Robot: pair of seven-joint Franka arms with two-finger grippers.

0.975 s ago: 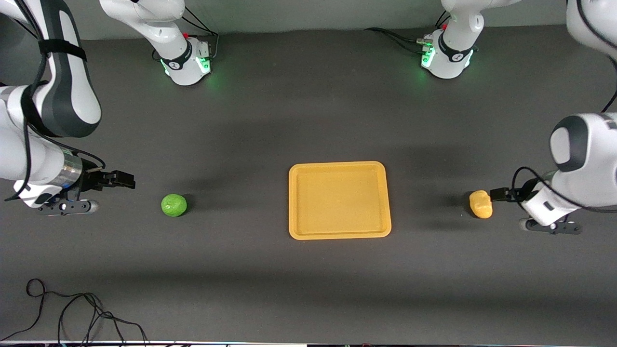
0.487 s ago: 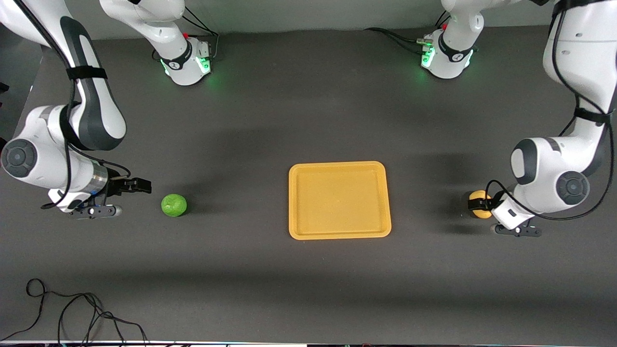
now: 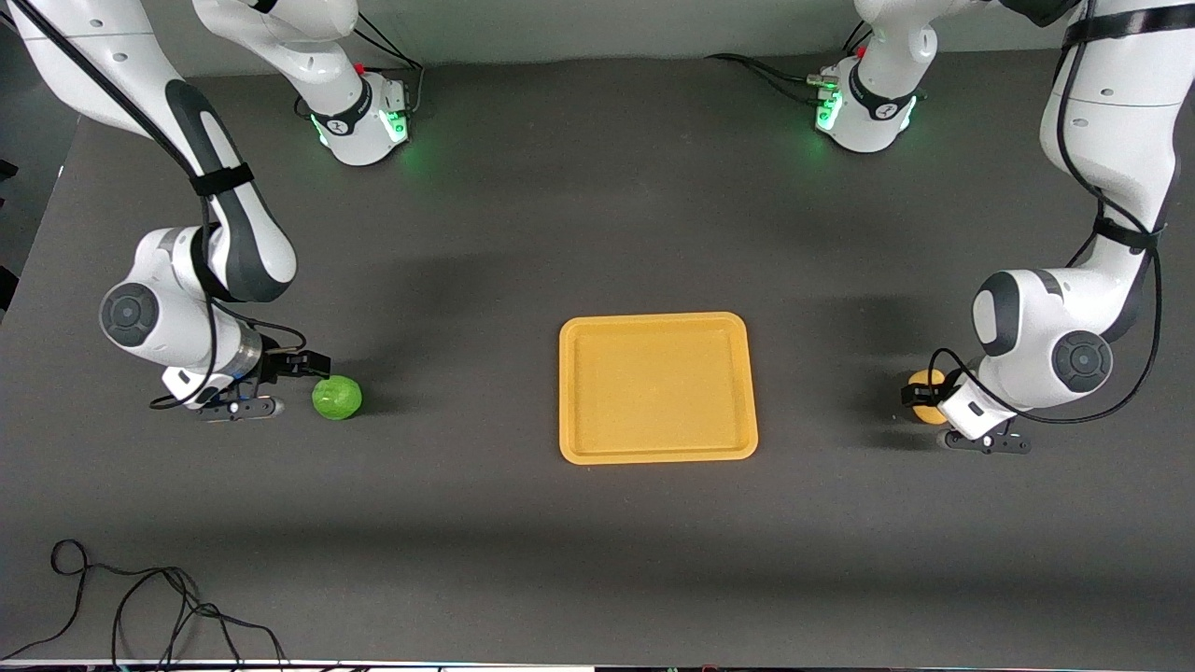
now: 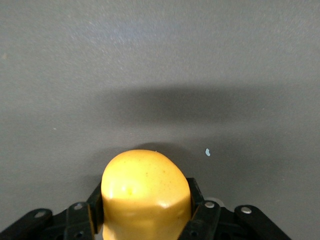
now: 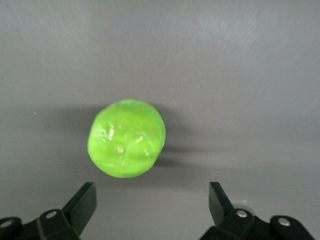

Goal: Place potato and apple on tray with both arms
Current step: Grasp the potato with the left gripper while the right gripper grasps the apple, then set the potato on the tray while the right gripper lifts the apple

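The orange-yellow tray (image 3: 653,320) lies flat mid-table with nothing on it. The yellow-orange potato (image 3: 925,381) rests on the table toward the left arm's end. My left gripper (image 3: 917,396) is down on it, its fingers pressed against both sides; the left wrist view shows the potato (image 4: 145,175) filling the gap in the left gripper (image 4: 145,197). The green apple (image 3: 337,397) sits on the table toward the right arm's end. My right gripper (image 3: 303,371) is open, low beside it. In the right wrist view the apple (image 5: 126,138) lies just ahead of the right gripper (image 5: 152,195), outside the fingertips.
Both arm bases (image 3: 364,121) (image 3: 864,112) stand along the table's edge farthest from the front camera. A loose black cable (image 3: 140,607) lies at the near corner at the right arm's end. Bare dark tabletop (image 3: 485,392) surrounds the tray.
The right gripper has moved toward the apple and lowered, its open fingers now almost at it. The left gripper has moved onto the potato, which now sits between its fingers.
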